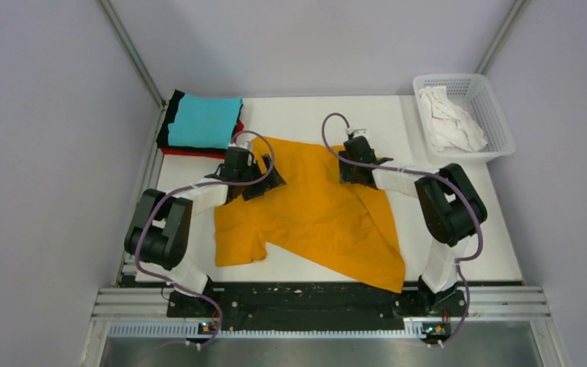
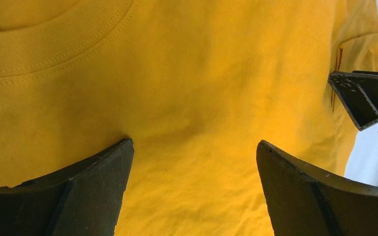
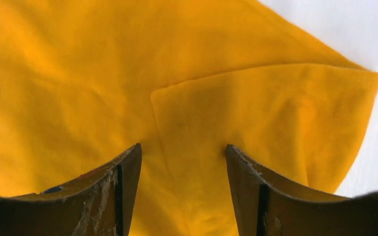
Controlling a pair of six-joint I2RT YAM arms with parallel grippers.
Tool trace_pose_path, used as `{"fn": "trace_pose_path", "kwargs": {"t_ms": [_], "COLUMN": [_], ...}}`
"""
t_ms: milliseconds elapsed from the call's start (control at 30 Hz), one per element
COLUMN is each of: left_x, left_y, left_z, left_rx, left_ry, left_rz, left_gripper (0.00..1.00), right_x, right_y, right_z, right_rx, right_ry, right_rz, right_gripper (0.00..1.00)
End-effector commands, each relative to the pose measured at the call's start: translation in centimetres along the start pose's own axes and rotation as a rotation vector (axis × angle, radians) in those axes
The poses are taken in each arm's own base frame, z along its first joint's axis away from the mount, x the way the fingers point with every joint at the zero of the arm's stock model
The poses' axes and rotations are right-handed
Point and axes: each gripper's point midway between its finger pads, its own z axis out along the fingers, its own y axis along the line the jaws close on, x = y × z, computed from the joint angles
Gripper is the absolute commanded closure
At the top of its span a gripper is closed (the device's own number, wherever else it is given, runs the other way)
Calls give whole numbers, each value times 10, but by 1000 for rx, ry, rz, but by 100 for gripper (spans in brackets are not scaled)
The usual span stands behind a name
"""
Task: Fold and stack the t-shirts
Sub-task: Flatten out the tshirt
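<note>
Orange-yellow t-shirt [image 1: 313,214], flat, slightly creased

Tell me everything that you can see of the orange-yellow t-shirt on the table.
The orange-yellow t-shirt is plain soft cloth with a ribbed collar. It lies spread out but crooked and wrinkled on the white table, not yet folded, with one corner turned over. The left gripper near the collar and the right gripper at that corner stand over it, jaws open.
</note>
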Motion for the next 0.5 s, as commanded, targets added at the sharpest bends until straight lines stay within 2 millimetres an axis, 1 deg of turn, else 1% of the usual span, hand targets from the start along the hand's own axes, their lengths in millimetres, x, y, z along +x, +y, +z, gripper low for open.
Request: {"fn": "trace_pose_path", "kwargs": {"t_ms": [0, 67, 100, 167, 233, 267, 367, 400, 433, 467], "left_x": [3, 12, 16, 18, 16, 13, 5, 4, 2, 6], "left_y": [13, 23, 30, 40, 50, 57, 64, 67, 69, 74], "left_z": [7, 7, 7, 3, -2, -4, -11, -13, -14, -16], "left_rx": [-14, -44, -63, -96, -146, -183, -209, -217, -226, -249], "left_ry": [-26, -13, -7, -12, -29, -51, -90, -99, -107, -94], "left_rz": [-8, -15, -26, -38, -45, -54, -64, -63, -60, -63], "left_gripper": [1, 1, 1, 1, 1, 1, 1, 1, 1, 1], "right_x": [-24, -21, -19, -19, -19, -21, -29, -32, -35, -37], "right_y": [8, 1, -4, -11, -16, -18, -28, -29, -32, -33], "right_z": [15, 21, 23, 24, 22, 20, 11, 7, 1, -3], "right_rx": [15, 66, 95, 135, 150, 156, 155, 143, 124, 99], "right_ry": [-54, -53, -56, -64, -70, -77, -100, -105, -110, -110], "right_rz": [64, 79, 89, 106, 111, 111, 123, 128, 138, 142], "right_gripper": [41, 47, 53, 59, 67, 69, 85, 88, 89, 88]}}
